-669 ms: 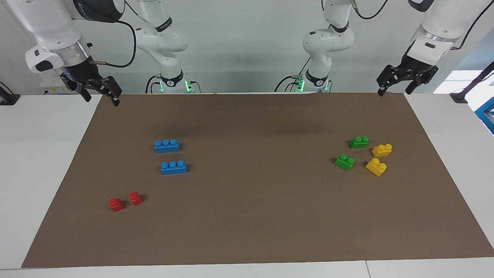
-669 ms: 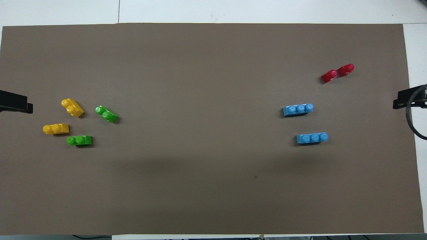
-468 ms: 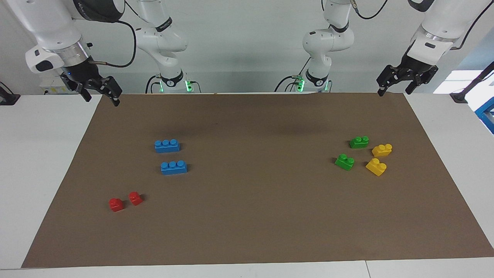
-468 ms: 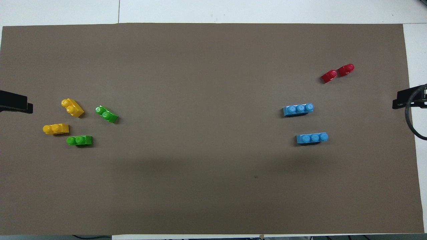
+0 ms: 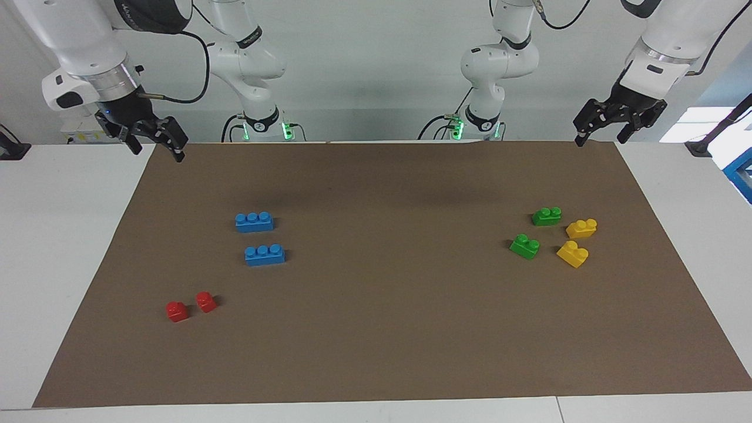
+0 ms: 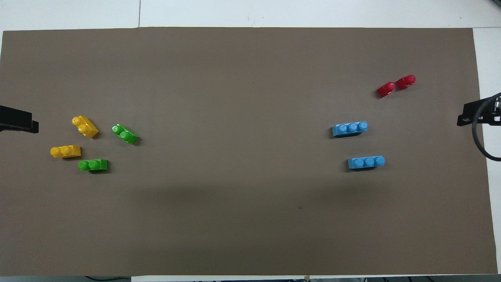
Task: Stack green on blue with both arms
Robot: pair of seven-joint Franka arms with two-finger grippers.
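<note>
Right tool: black two-finger tool [image 5: 155, 143] of the big white arm, upper left of the facing view, over the mat's corner; fingers wide, holding nothing.
Left tool: black two-finger tool [image 5: 605, 128], upper right of the facing view, over the other top corner; fingers wide, holding nothing.
Bench: white bench [image 5: 59, 247] under a brown paper mat [image 5: 388, 305].
Blue bricks: two long blue plastic three-stud bricks [image 5: 254, 221] [image 5: 265, 255], left of centre in the facing view, apart, one below the other.
Green bricks: two small green plastic two-stud bricks [image 5: 546, 216] [image 5: 524, 245], right side of the facing view, apart.
Yellow bricks: two yellow plastic two-stud bricks [image 5: 581, 228] [image 5: 573, 254], just right of the green.
Red bricks: two tiny red plastic one-stud bricks [image 5: 177, 311] [image 5: 205, 301], lower left, side by side.
</note>
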